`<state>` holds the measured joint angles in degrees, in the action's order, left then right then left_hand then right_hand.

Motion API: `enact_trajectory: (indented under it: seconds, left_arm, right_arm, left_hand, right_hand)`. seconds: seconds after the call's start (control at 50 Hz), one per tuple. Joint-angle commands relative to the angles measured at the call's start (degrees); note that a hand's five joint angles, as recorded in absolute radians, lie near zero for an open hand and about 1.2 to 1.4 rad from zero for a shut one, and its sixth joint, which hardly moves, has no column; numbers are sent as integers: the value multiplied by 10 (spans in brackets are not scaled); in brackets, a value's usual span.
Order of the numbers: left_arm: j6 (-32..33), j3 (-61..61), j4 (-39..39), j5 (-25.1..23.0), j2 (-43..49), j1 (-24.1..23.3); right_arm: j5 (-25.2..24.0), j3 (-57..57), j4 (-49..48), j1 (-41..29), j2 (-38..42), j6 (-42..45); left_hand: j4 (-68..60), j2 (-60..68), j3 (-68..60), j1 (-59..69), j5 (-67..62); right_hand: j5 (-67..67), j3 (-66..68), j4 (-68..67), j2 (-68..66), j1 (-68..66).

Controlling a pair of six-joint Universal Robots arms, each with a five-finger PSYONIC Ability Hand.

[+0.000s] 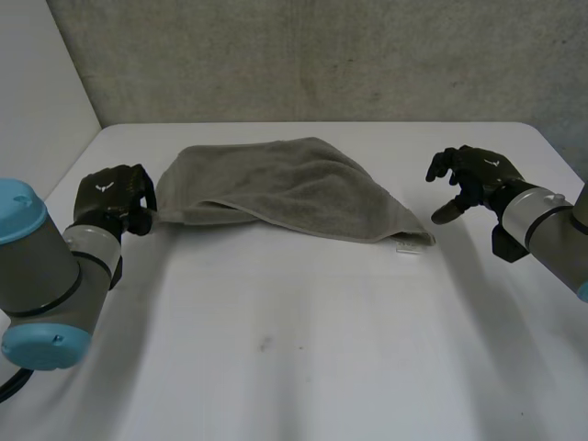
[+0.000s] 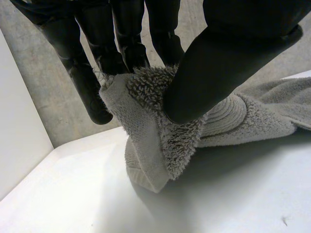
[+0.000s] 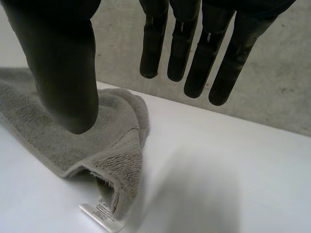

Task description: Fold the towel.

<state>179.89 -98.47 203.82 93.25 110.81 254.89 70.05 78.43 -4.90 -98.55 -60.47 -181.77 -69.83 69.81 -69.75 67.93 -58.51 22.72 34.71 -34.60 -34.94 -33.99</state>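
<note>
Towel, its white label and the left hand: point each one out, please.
towel [image 1: 285, 184]: head view, middle of the grey cloth.
white label [image 3: 100, 215]: right wrist view, the tag's middle, at the towel's corner.
left hand [image 2: 214, 77]: left wrist view, the thumb pinching the towel's edge.

Print on small white label [image 3: 103, 215] at corner of grey terry towel [image 1: 294, 188]: too small to read. Thumb of black left hand [image 2: 218, 73] hides pt of pinched corner. Cut off at head view's edges: grey L arm [image 1: 46, 276], R arm [image 1: 551, 230].
</note>
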Motion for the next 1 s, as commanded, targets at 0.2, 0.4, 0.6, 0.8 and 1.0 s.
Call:
enact_trajectory:
  seconds: [0.2, 0.4, 0.6, 0.8, 1.0]
  left_arm:
    - [-1, -1, 0, 0, -7, 5]
    - [-1, 0, 1, 0, -7, 16]
    - [-1, 0, 0, 0, -7, 21]
    - [-1, -1, 0, 0, -9, 25]
    - [-1, -3, 0, 0, -9, 25]
  right_arm:
    - [56, -43, 1, -45, 102, -4]
    - [105, -91, -4, -79, 164, 55]
    - [161, -109, -8, -85, 181, 88]
    - [166, -84, -22, -74, 108, 88]
    - [156, -84, -19, -74, 136, 87]
  left_hand:
    - [-102, 102, -102, 121, -115]
    - [-102, 102, -102, 121, -115]
    - [-102, 102, -102, 121, -115]
    - [-102, 102, -102, 121, -115]
    - [-102, 102, -102, 121, -115]
  right_hand:
    - [-46, -66, 65, 69, 59]
    - [-33, -53, 52, 55, 46]
    - [269, 249, -250, -247, -256]
    - [209, 189, -190, -187, -197]
    - [41, 21, -22, -19, -28]
